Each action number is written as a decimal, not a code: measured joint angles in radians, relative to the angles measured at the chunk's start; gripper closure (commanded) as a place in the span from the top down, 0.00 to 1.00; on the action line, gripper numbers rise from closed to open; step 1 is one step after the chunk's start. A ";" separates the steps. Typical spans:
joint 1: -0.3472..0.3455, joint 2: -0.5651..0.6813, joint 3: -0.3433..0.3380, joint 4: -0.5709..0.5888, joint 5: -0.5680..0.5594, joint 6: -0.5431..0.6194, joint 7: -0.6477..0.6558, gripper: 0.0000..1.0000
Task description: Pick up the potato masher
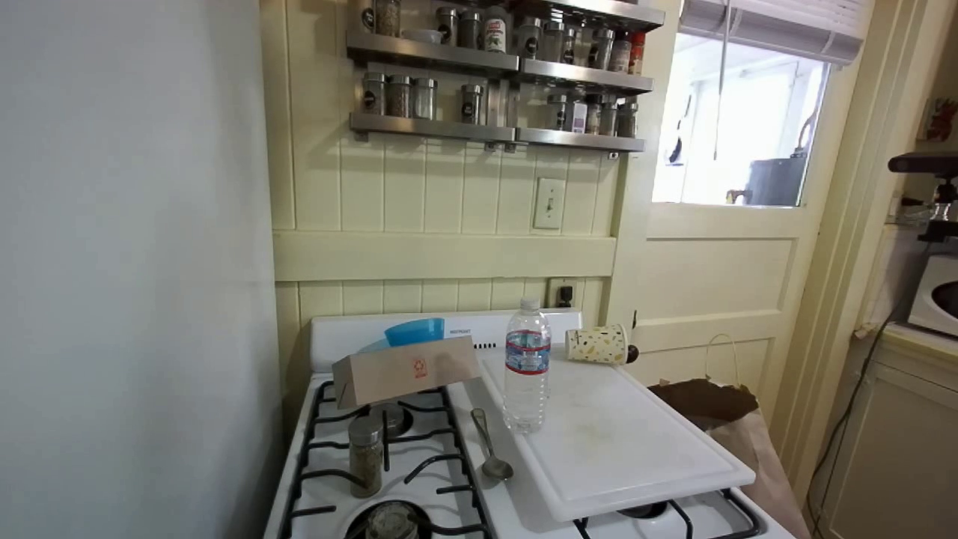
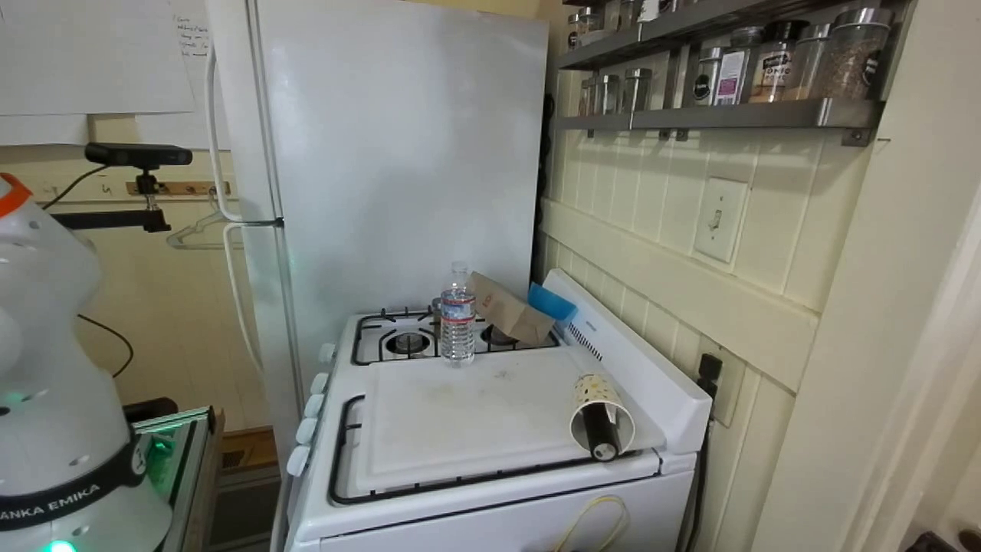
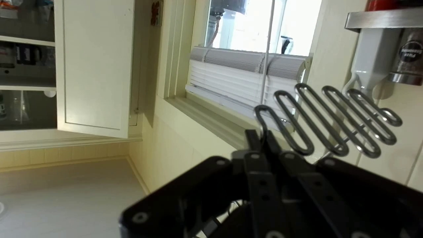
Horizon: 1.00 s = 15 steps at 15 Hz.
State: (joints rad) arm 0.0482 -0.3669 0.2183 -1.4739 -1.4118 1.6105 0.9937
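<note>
The potato masher's silvery zigzag wire head [image 3: 341,153] shows in the wrist view, to the right of and beyond the fingertips. My gripper [image 3: 263,135] is shut on the wire at the near left end of that head. A pale piece [image 3: 376,54] behind the wires may be its handle; I cannot tell for sure. The masher is held up in the air, with window blind and wall behind it. Neither the masher nor the gripper shows in the exterior views; only part of the arm [image 2: 46,360] shows in an exterior view.
A stove holds a white cutting board [image 1: 606,442], a water bottle [image 1: 527,374], a spoon [image 1: 490,449], a tilted cardboard box [image 1: 412,372], a spice jar [image 1: 365,460] and a tipped paper cup [image 1: 599,344]. The fridge [image 2: 406,153] and spice shelves [image 1: 434,129] stand around it.
</note>
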 measured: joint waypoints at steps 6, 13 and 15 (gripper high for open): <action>0.001 0.007 -0.003 0.000 0.001 0.000 -0.023 0.01; 0.011 0.016 -0.014 0.001 0.014 0.000 -0.081 0.01; 0.013 0.017 -0.015 0.001 0.014 0.001 -0.092 0.01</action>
State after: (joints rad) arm 0.0608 -0.3499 0.2031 -1.4729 -1.3981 1.6111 0.9012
